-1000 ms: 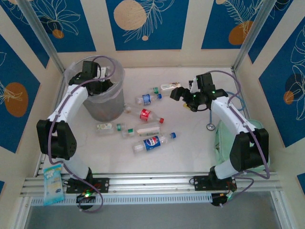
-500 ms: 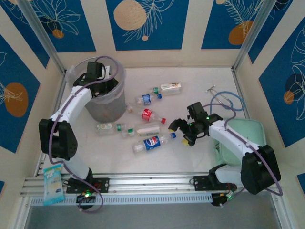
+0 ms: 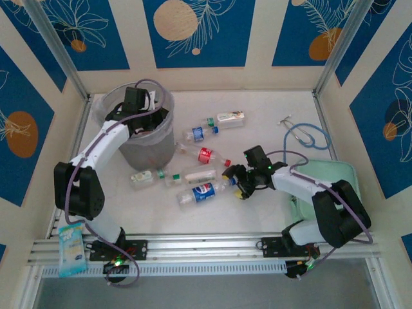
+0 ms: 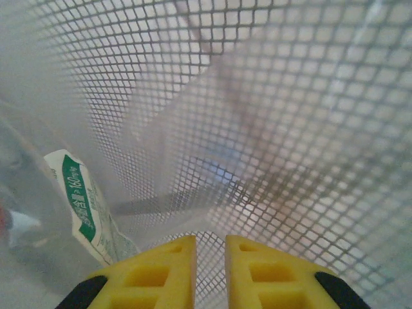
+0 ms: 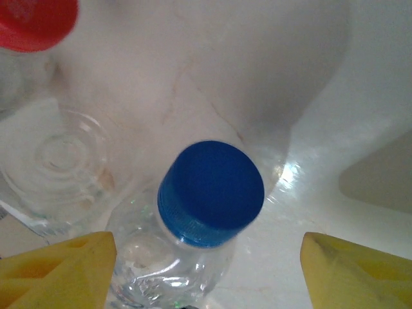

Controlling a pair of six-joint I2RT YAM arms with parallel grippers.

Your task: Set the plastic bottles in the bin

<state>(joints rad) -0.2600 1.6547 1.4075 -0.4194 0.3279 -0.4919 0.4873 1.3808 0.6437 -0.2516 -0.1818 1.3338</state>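
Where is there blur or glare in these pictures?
Right wrist view: the red cap is blurred, and glare marks the table beside the blue cap. Left wrist view: the bin wall looks hazy and washed out. Top view: evenly lit.

right hand [image 3: 238, 181]: swung down onto blue-capped bottle [image 3: 203, 192] | left hand [image 4: 210, 243]: deeper in bin [image 3: 161, 143]
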